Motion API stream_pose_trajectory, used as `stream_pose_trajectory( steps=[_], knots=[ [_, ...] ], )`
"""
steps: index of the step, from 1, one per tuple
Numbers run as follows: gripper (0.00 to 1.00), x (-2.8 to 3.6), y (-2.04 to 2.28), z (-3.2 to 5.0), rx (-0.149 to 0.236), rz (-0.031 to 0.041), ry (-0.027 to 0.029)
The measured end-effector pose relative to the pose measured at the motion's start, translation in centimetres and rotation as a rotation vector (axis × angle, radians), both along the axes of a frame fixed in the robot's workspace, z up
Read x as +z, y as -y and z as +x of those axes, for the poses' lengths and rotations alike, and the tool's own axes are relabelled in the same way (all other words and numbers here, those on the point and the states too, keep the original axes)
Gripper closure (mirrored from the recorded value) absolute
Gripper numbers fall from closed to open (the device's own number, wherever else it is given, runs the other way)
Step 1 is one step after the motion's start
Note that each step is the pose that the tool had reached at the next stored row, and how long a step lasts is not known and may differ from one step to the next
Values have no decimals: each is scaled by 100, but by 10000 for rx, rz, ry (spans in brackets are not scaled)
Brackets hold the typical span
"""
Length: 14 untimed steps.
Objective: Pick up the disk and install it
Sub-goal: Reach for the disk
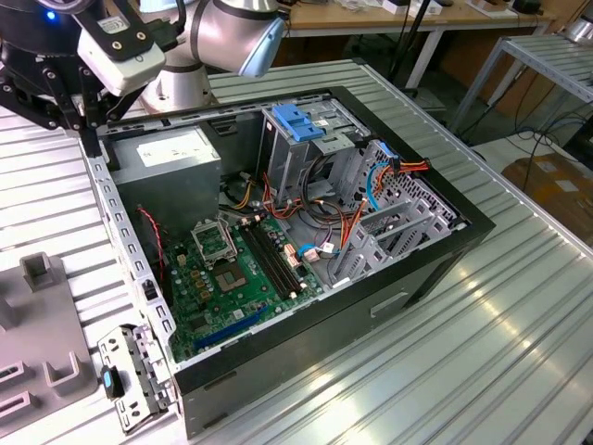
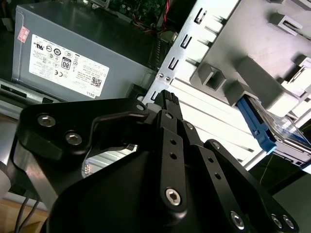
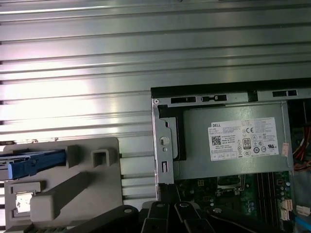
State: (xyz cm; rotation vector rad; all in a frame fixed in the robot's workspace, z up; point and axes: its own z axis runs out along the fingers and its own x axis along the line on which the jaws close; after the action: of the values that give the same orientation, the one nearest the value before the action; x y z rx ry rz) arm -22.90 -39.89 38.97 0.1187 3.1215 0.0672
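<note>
The disk (image 3: pixel 35 162) lies in a grey holder (image 3: pixel 73 189) on the ribbed table beside the open computer case (image 3: pixel 165 145); its bright blue rail is what I see of it. In the second wrist view the disk (image 2: pixel 256 125) lies beside the holder's grey blocks. My gripper (image 2: pixel 167 99) hangs above the case's corner by the power supply (image 2: pixel 73 58), apart from the disk, its fingers together with nothing between them. In the exterior view the gripper (image 1: pixel 82 125) is over the case's far corner on the exterior view's left.
The open case (image 1: pixel 445 241) holds a motherboard (image 1: pixel 232 269), orange and blue cables and a metal drive cage (image 1: pixel 310 153) with a light-blue latch (image 1: pixel 296 120). A grey fixture (image 1: pixel 37 278) and a metal bracket (image 1: pixel 130 371) lie at the exterior view's left.
</note>
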Motion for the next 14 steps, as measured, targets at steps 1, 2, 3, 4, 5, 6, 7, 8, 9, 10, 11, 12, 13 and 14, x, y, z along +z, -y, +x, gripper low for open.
stream_pose_trajectory(
  steps=[1,2,3,4,5,6,7,8,9,10,11,12,13,14],
  knots=[
    [89,0,0,-12,0,0,-1],
    [89,-1,0,-23,0,1,-1],
    [89,-1,0,-38,0,0,-3],
    [89,-1,0,-48,1,0,-4],
    [89,-2,0,-56,0,0,-4],
    [89,-2,0,-64,1,1,-5],
    [89,-2,0,-72,0,0,-6],
    [89,-3,0,-81,0,1,-6],
    [89,-2,0,-88,1,0,-7],
    [89,-3,0,-99,1,0,-9],
    [89,-3,0,-108,0,0,-9],
    [89,-4,0,-119,0,1,-10],
    [89,-4,0,-126,1,0,-11],
    [89,-4,0,-138,0,0,-12]
  ],
)
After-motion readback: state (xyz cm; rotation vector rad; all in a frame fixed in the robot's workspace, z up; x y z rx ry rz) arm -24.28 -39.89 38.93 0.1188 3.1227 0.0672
